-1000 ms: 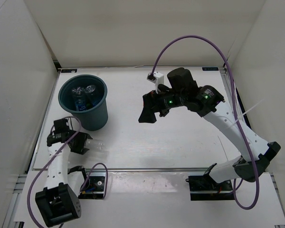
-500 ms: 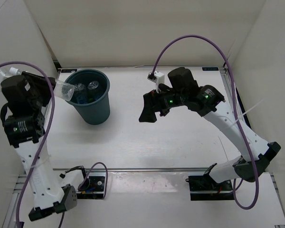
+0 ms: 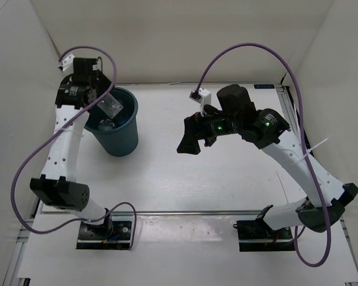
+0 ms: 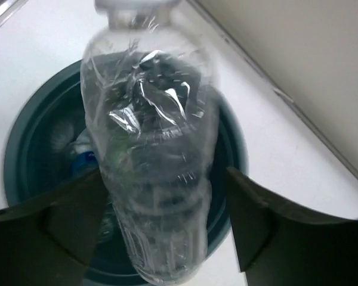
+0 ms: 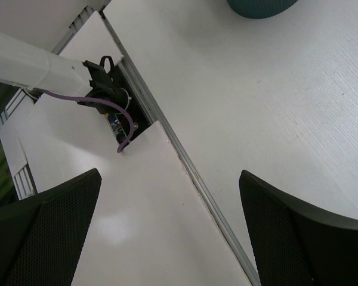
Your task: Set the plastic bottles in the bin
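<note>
The dark teal bin (image 3: pixel 126 136) stands at the back left of the table. My left gripper (image 3: pixel 102 98) hangs over its rim. A clear plastic bottle (image 3: pixel 111 107) lies between its fingers, tilted base-down into the bin. In the left wrist view the bottle (image 4: pixel 149 149) fills the space between the fingers over the bin (image 4: pixel 24 131); the left gripper (image 4: pixel 164 179) is open, with a gap between the right finger and the bottle. A blue-labelled bottle (image 4: pixel 83 156) lies inside the bin. The green bottle shows faintly through the clear one. My right gripper (image 3: pixel 188 140) is open and empty above the table's middle.
White walls enclose the table on the left, back and right. The left wall stands close to the bin. In the right wrist view the right gripper (image 5: pixel 170 185) looks down on the table's front rail (image 5: pixel 197 179) and the left arm's base (image 5: pixel 107 95).
My left arm has swung up from the near left of the table to above the bin, carrying the clear bottle. The right arm has hardly moved.
</note>
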